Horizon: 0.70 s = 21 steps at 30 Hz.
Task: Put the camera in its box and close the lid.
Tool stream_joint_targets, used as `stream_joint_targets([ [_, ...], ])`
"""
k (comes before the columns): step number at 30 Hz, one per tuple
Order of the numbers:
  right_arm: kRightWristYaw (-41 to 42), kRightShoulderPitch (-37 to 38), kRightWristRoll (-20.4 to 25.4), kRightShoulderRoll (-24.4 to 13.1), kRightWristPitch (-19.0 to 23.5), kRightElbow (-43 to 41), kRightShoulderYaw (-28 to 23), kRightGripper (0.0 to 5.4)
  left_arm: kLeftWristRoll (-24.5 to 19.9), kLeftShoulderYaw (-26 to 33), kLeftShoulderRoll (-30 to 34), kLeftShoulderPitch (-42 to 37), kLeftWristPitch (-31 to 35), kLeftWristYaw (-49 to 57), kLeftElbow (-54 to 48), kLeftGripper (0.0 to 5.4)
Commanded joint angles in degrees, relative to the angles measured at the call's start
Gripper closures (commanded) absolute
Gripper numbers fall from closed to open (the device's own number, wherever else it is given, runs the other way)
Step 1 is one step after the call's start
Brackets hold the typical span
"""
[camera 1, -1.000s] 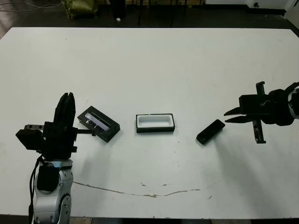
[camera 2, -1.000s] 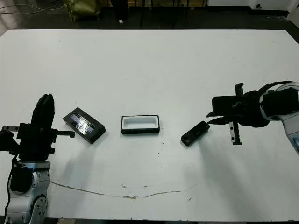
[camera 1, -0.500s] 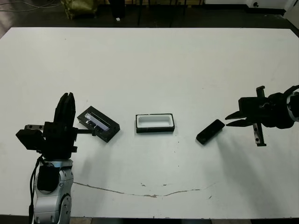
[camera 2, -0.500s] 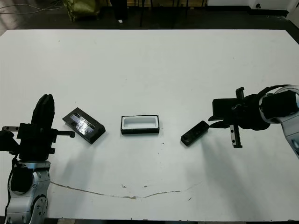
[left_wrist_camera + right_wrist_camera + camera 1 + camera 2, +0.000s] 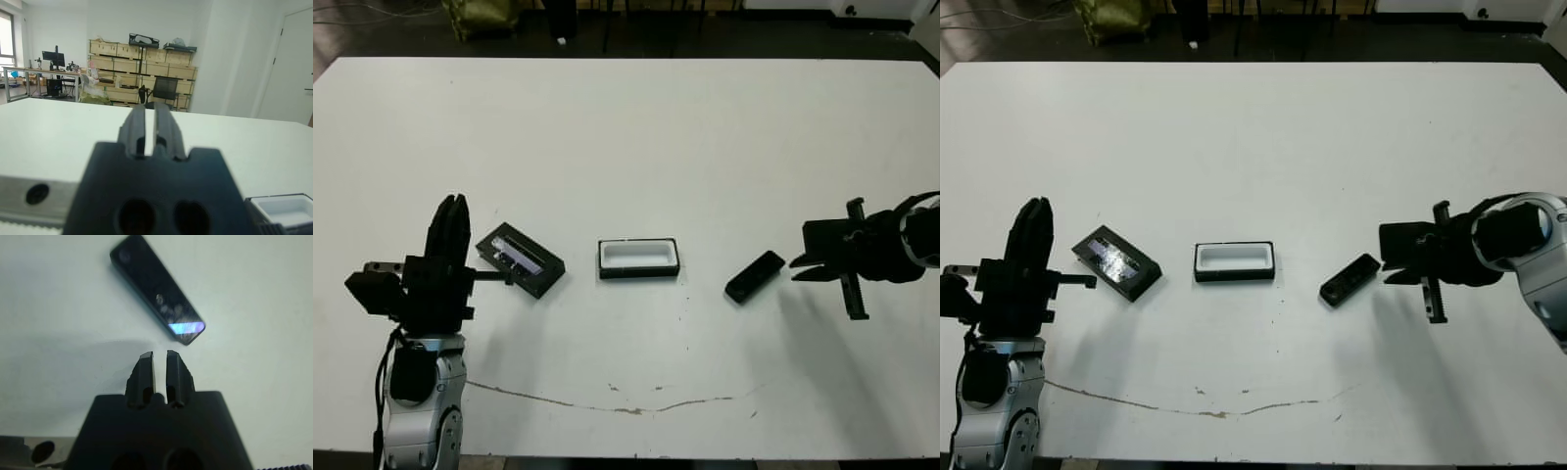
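The camera [image 5: 754, 276] lies right of center on the table [image 5: 626, 127], beside the right gripper [image 5: 160, 363] with fingers nearly together; the box [image 5: 638, 258] sits center, the lid [image 5: 520, 260] left, near the closed left gripper [image 5: 146, 125].

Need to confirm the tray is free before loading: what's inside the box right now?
The box shows only its white lining; nothing lies in it. The camera rests on the table to its right, the lid to its left. The near wall hides a thin sliver of the floor.
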Motion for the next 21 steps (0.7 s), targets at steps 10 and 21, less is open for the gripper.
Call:
stream_joint_targets([
  [10,-0.41,-1.38,-5.41,3.21,-5.12,8.08,3.25,5.4,0.57,0.07,0.05,0.97,0.53,0.24,0.5,5.37],
  [21,0.6,-3.1,-5.6,6.0,-4.15,9.84,3.32,5.4,0.59,0.04,-0.07,0.98,0.73,0.44,0.44,5.37],
])
